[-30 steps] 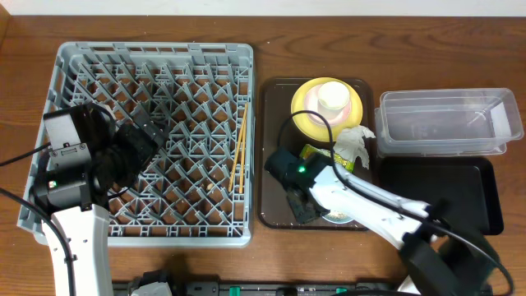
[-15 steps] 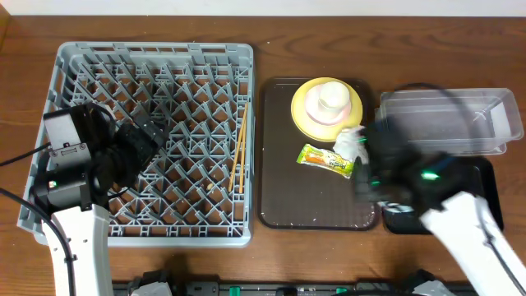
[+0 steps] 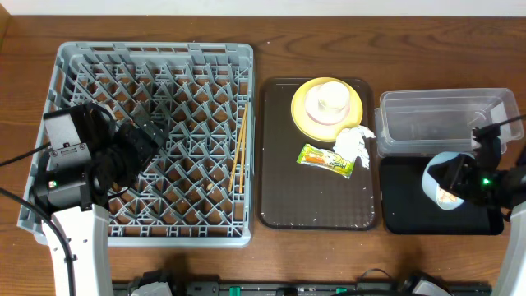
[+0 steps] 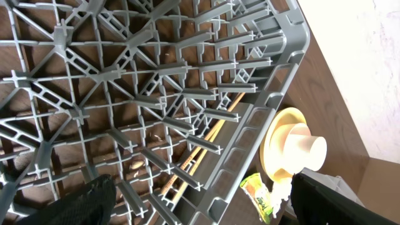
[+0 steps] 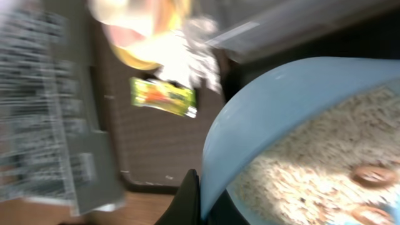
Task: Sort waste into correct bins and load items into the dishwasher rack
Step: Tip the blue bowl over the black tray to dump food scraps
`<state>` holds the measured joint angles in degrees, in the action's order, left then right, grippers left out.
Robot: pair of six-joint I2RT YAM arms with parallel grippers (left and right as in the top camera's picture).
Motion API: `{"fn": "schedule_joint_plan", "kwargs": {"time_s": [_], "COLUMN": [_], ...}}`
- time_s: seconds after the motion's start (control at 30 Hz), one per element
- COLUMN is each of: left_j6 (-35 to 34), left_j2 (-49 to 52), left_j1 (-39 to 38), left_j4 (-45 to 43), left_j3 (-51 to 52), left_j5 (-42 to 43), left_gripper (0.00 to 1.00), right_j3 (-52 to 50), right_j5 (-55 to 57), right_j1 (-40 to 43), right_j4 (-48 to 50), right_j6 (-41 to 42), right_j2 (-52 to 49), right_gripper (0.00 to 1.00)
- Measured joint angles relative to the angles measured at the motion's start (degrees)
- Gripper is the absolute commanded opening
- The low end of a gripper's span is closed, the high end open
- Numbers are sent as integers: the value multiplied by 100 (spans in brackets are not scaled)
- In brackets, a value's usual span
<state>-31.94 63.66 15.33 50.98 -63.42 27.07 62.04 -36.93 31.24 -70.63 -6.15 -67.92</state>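
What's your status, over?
Right fingers shut on small light-blue dish of rice scraps, over shallow black tray. Left fingers open above grey plastic rack. Path clear.

no legible text anywhere, print on the green-and-orange snack wrapper (image 3: 325, 159) too small to read

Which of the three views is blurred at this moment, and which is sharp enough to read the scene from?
Right wrist view: heavy motion smear, with the light-blue dish close to the lens and the snack wrapper and rack streaked. Overhead view: sharp and evenly lit, no glare. Left wrist view: crisp on the rack pegs, with a bright pale surface at the upper right.
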Motion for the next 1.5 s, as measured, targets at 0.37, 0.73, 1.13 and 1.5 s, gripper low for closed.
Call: {"fn": "schedule_joint_plan", "kwargs": {"time_s": [0.37,0.73,1.13,1.5], "left_j6": [0,0,0,0], "left_j2": [0,0,0,0], "left_j1": [0,0,0,0], "left_j4": [-2,0,0,-2], "left_j3": [0,0,0,0], "left_j5": [0,0,0,0], "left_gripper": [90,91,91,91], "right_j3": [-1176,-2302,-2570,-2605], "right_j5": [-2378,-3932,-4629,-4979], "right_j1": [1200,2135,2813,2830], "right_j4": [981,1799,2109,2485], "right_j6": [-1172,-1344,-1272,-638], "right_j2": [-761,-811,-811,-811], "right_gripper": [1,1,1,1]}}
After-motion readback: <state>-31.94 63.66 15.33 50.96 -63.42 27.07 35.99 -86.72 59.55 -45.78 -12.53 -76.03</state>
